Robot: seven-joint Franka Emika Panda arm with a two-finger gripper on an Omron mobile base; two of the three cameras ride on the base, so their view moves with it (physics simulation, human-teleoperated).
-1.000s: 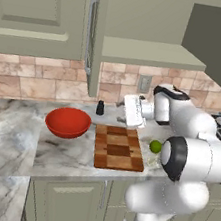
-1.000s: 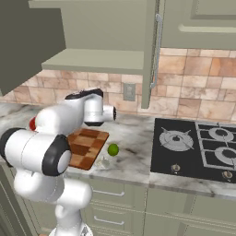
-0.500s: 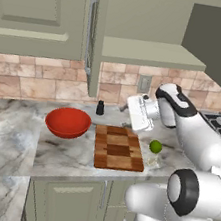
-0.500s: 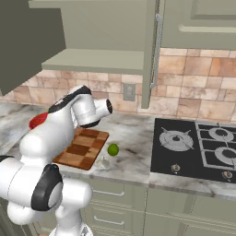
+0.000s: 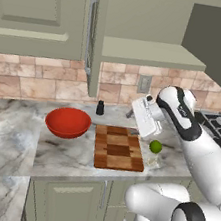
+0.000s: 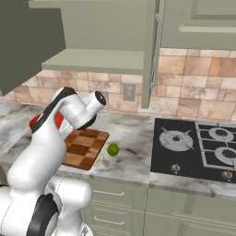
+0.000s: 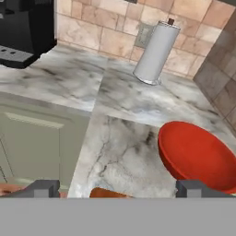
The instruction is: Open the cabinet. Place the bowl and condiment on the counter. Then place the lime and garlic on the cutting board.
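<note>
Marble counter (image 5: 13,132), left base: bowl (image 5: 67,122), condiment (image 5: 100,107) down; lime (image 5: 155,146) beside cutting board (image 5: 119,147). Right base: garlic (image 6: 105,162) just off board. Hand view: gripper (image 7: 117,188) spread wide, empty. You risk rolling lime w/ off-centre pinch.

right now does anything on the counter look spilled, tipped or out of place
Nothing spilled or tipped. The bowl and condiment stand upright on the counter. The lime and garlic still lie beside the cutting board, not on it.
</note>
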